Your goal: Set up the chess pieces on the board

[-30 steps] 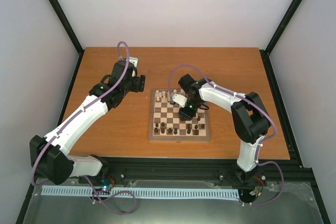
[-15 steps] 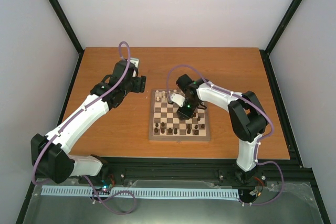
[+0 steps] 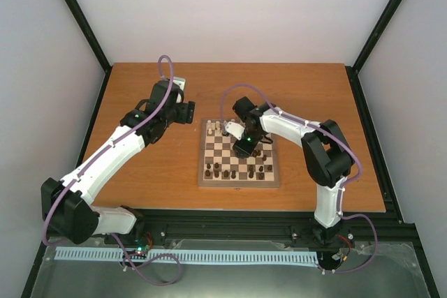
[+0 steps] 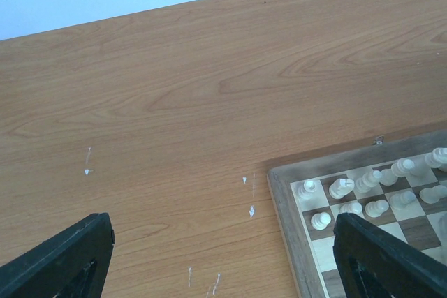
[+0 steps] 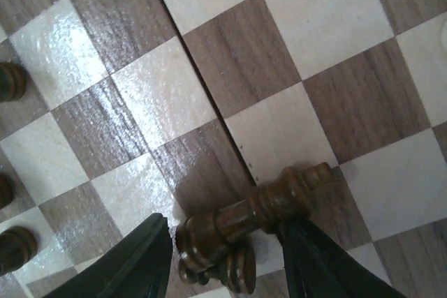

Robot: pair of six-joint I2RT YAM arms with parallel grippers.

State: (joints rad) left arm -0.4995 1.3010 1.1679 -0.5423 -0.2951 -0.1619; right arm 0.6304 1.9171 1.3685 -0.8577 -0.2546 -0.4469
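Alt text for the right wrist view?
A dark brown chess piece lies tilted between the fingers of the right gripper, over the checkered board; whether it is gripped is unclear. A second dark piece sits by its base; more dark pieces line the left edge.

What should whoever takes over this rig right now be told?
Left gripper: open, empty, hovering over the table beside the board, at its far-left corner.
Right gripper: low over mid-board, fingers either side of a dark brown piece lying tilted; whether it is clamped cannot be told.
Pieces: white pieces along the far edge, dark pieces mostly on the near rows.
Done: most pieces appear placed; exact squares are too small to check.
Left: stand the tilted piece on its square, then verify the rows.
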